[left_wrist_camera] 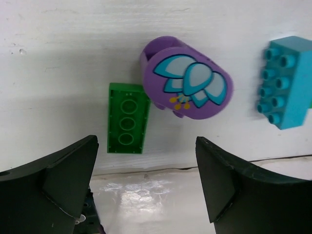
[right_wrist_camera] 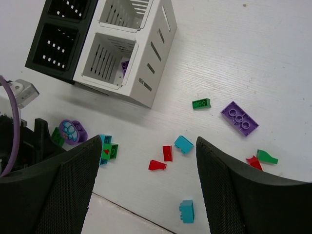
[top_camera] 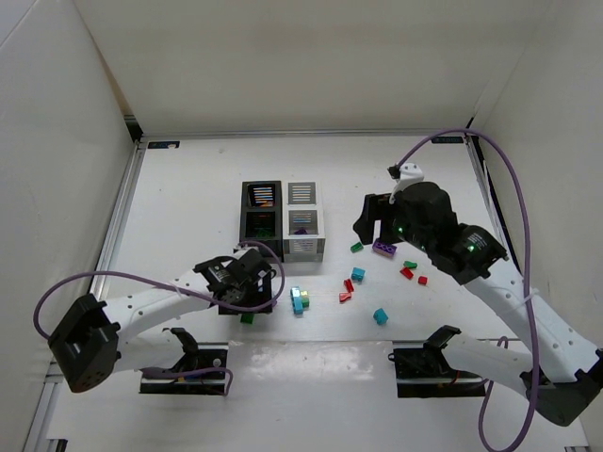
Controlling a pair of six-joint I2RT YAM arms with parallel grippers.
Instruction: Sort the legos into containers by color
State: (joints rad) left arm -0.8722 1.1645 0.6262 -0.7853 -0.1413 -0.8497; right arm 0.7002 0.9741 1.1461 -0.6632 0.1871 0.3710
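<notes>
The four joined containers (top_camera: 283, 221) stand at mid-table, two black on the left, two white on the right; they also show in the right wrist view (right_wrist_camera: 146, 83). My left gripper (top_camera: 247, 294) is open and empty, low over a green brick (left_wrist_camera: 127, 118) and a round purple piece with a flower print (left_wrist_camera: 187, 84); a teal brick (left_wrist_camera: 285, 80) lies to their right. My right gripper (top_camera: 373, 224) is open and empty, raised above scattered legos: a purple brick (right_wrist_camera: 239, 118), a green one (right_wrist_camera: 201, 103), teal ones (right_wrist_camera: 184, 144) and red ones (right_wrist_camera: 167, 153).
A purple piece (right_wrist_camera: 125, 66) lies in the near white bin. More red and green bricks (top_camera: 410, 271) lie right of the purple brick. A teal brick (top_camera: 381, 315) sits near the seam at the table's front. White walls enclose the table.
</notes>
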